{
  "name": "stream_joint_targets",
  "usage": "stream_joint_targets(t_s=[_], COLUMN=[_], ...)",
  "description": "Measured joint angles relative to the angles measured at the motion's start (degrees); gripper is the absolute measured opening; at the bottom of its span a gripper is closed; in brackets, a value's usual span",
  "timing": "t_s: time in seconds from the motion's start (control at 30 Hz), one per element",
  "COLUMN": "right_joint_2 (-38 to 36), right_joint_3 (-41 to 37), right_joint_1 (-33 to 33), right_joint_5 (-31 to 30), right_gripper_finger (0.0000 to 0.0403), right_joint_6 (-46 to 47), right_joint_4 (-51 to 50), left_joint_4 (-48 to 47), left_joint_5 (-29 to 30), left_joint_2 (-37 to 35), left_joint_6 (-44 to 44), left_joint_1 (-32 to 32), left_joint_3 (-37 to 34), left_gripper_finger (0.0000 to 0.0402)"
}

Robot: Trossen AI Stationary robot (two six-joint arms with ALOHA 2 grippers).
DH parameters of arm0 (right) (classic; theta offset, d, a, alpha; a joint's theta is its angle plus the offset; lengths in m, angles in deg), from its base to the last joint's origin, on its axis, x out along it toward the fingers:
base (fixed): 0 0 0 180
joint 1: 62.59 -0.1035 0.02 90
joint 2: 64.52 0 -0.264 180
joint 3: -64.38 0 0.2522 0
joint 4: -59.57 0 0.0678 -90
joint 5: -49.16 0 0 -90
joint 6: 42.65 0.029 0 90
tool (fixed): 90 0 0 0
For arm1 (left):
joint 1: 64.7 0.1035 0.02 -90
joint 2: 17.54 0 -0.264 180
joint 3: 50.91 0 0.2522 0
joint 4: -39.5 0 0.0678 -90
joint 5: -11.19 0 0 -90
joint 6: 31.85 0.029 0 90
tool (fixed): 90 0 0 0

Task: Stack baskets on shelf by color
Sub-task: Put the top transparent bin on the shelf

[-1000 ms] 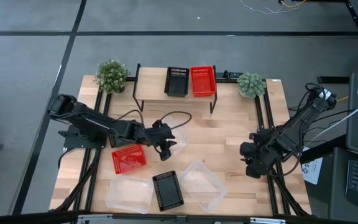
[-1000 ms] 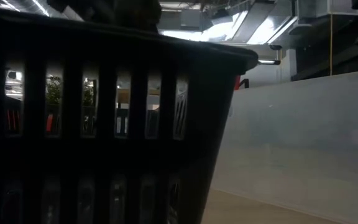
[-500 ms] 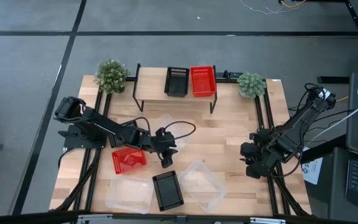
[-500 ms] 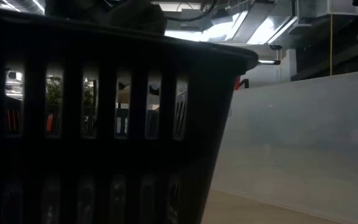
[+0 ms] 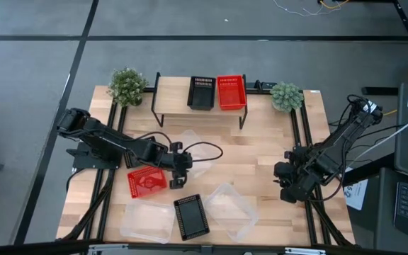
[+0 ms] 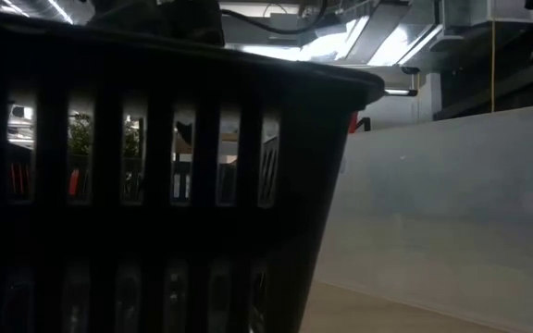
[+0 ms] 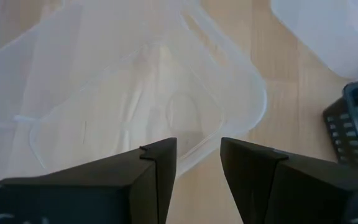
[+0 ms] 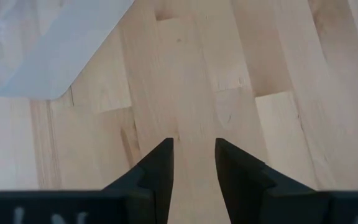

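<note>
High view: we list a light-wood tabletop (image 5: 261, 152) carrying a low light-wood shelf on thin black legs (image 5: 172, 99) at its far edge. On the shelf we count one black mesh-walled rectangular basket (image 5: 201, 93) and one red mesh-walled rectangular basket (image 5: 231, 92), side by side and touching. A green potted plant (image 5: 127, 86) stands beside the shelf's left end, and a second green potted plant (image 5: 286, 96) beside its right end.

On the tabletop's near part we count: one red mesh basket (image 5: 146, 181); one black mesh basket (image 5: 190, 215); one clear translucent plastic bin (image 5: 148, 221) to the left of that black basket; a second clear bin (image 5: 230, 210) to its right; a third clear bin (image 5: 197, 152) near the middle.

The left claw (image 5: 175, 176) hangs between the red mesh basket and the middle clear bin. In the left wrist view its dark fingers (image 7: 158, 171) stand apart with a narrow gap, holding nothing, over a clear bin's rim (image 7: 247, 118).

The right claw (image 5: 286, 185) waits at the tabletop's right edge; in the right wrist view its fingers (image 8: 160, 165) are slightly parted over bare wood, empty.

Low view: a dark slatted basket wall (image 6: 155, 185) fills most of the frame.
</note>
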Motion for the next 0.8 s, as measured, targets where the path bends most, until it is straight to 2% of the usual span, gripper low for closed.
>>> stream_joint_targets(t_s=[0.23, 0.33, 0.47, 0.8], right_joint_2=[0.00, 0.00, 0.00, 0.00], right_joint_3=[0.00, 0.00, 0.00, 0.02], right_joint_1=[0.00, 0.00, 0.00, 0.01], right_joint_5=[0.02, 0.00, 0.00, 0.02], right_gripper_finger=[0.0117, 0.0117, 0.0117, 0.0117], right_joint_6=[-0.01, -0.02, -0.03, -0.03], right_joint_4=[0.01, 0.01, -0.01, -0.05], left_joint_4=[0.16, 6.18, 14.40, 16.34], left_joint_5=[-2.76, -2.54, -4.09, 0.70], left_joint_2=[0.03, 0.04, 0.21, 7.50], left_joint_6=[3.60, -0.56, -1.47, -6.46], left_joint_1=[-0.04, 0.20, -0.26, -1.73], left_joint_3=[0.03, -0.02, 0.01, -0.02], left_gripper_finger=[0.0118, 0.0118, 0.0117, 0.0117])
